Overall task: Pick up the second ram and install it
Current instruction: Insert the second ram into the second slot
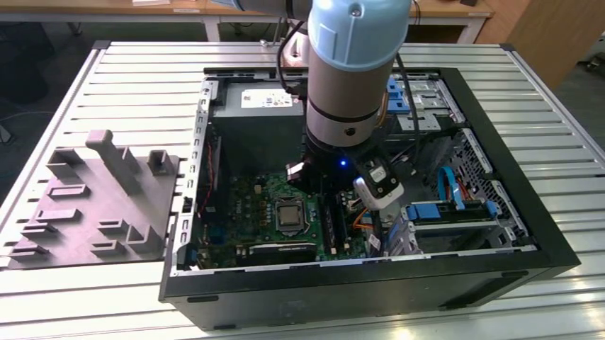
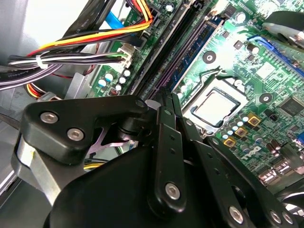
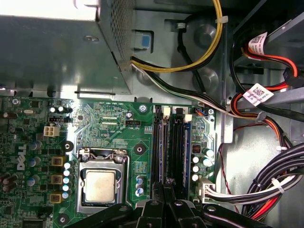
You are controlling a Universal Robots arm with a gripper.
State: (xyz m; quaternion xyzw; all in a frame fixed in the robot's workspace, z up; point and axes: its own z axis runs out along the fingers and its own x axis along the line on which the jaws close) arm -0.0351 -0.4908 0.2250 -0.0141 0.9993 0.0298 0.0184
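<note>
My gripper [image 1: 321, 190] reaches down into the open computer case, right over the long black memory slots [image 3: 176, 142] beside the processor socket [image 3: 99, 185]. In both wrist views its black fingers lie closed against each other, tips [image 2: 166, 92] just above the near end of the slots. A thin dark green ram stick [image 2: 154, 47] stands on edge in the slot next to the tips, also seen at the stick [image 3: 160, 142]. I cannot tell whether this is the second ram, nor whether the fingertips touch it.
The grey moulded tray [image 1: 95, 205] with upright posts lies outside the case on the exterior view's left. Bundled cables [image 3: 266, 118] run close beside the slots. The power supply box [image 1: 255, 106] fills the far end of the case [image 1: 359, 276].
</note>
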